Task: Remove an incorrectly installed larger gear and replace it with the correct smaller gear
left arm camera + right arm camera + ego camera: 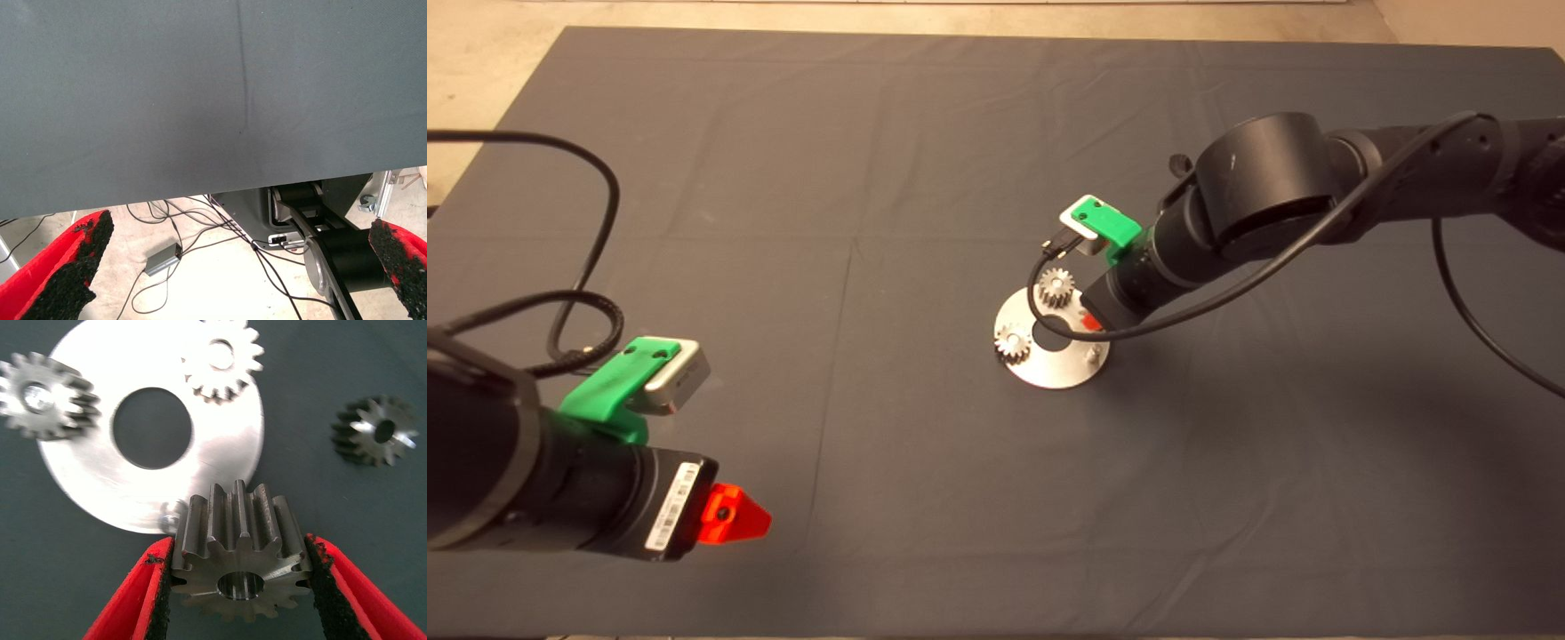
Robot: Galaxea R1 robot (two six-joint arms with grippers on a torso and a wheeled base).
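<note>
My right gripper (240, 577) pinches the larger gear (240, 550) above the plate (220, 453); my left gripper (233, 267) waits, fingers spread.

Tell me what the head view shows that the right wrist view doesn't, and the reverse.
Head view only: the left gripper parked open at the picture's lower left, and the right arm reaching over the plate. Right wrist view only: the right gripper shut on the larger gear, and the smaller gear lying on the mat beside the plate. Both: the round plate with two silver gears on it.
</note>
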